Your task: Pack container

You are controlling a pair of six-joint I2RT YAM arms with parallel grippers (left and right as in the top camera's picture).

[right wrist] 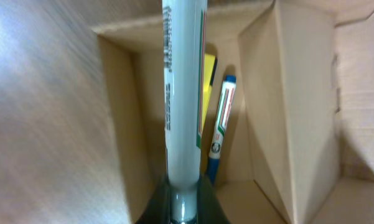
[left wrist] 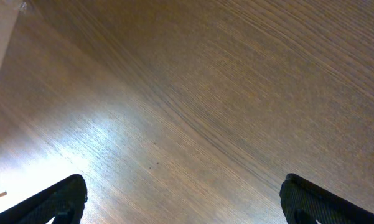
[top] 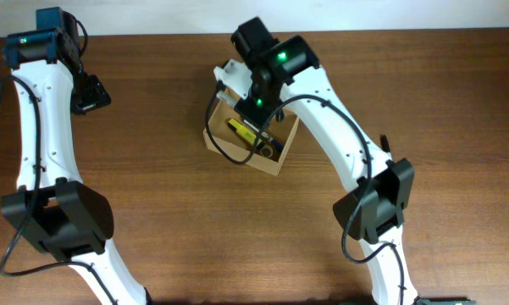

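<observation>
My right pincer [right wrist: 183, 200] is clenched on a white marker [right wrist: 183, 93]; only the dark root of its jaws shows at the bottom edge of the wrist view, so I cannot make out the fingertips themselves; the marker runs straight out ahead of the pincer and is cut off at the top of the frame, its print too blurred to read. The container [right wrist: 121, 112] lies directly ahead of and beneath this pincer, open, with the marker's far end over its cavity; whether the tip touches the bottom I cannot tell. Inside, just right of the held marker, a yellow marker [right wrist: 209, 78] is mostly hidden behind it, and a blue-capped pen [right wrist: 220, 127] leans beside that; further right the flap [right wrist: 292, 106] stands up and blocks part of the interior. From overhead the right arm covers the container's far half, leaving the near walls, the yellow marker, the blue-capped pen and a ring visible. My left pincer [left wrist: 190, 205] is released, its fingers [left wrist: 56, 200] spread wide at the lower corners with only bare table [left wrist: 224, 93] between them; it sits well apart from the container; a pale shape at the upper left corner is cut off and unidentifiable.
</observation>
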